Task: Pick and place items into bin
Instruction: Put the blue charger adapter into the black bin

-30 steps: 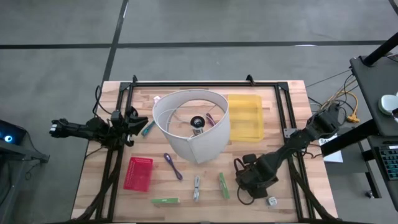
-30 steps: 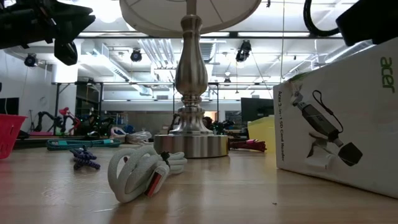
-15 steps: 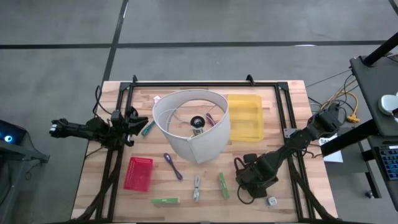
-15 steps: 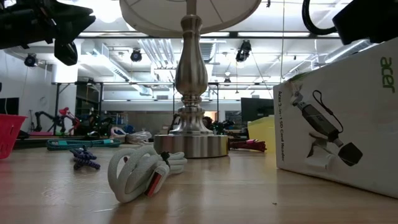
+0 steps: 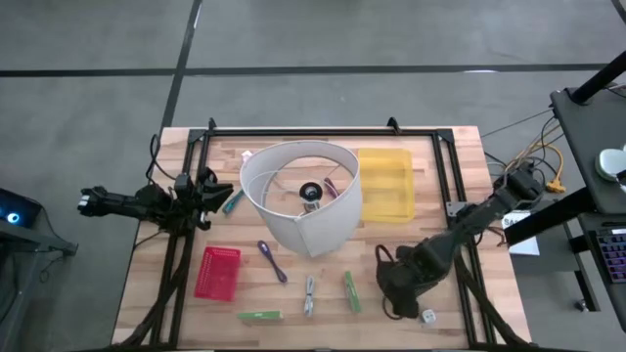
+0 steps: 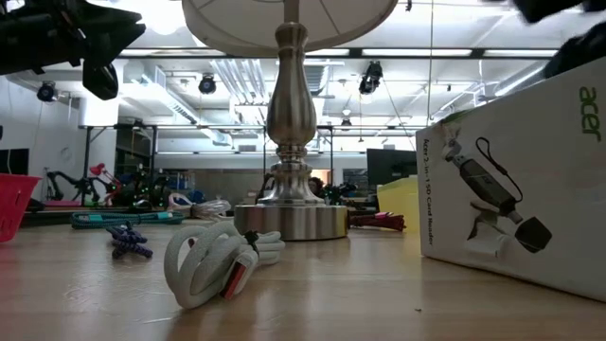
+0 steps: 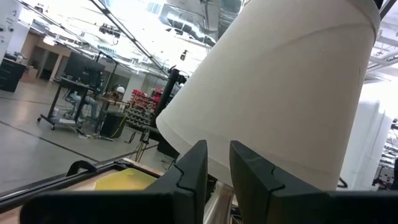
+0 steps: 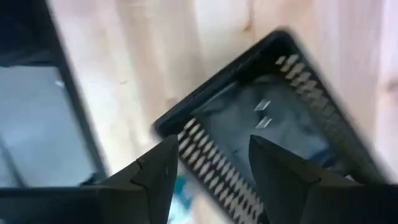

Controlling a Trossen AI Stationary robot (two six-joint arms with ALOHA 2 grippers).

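High view: right claw, partly open, hangs near the table's front-right edge; left claw nearly closed.

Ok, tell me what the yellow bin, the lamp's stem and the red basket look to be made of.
The yellow bin: probably plastic, translucent, since its floor looks paler than its walls.
The lamp's stem: seemingly brushed metal, silvery with soft highlights down the turned shape.
The red basket: likely moulded plastic, evenly bright red; a lattice of small holes shows.
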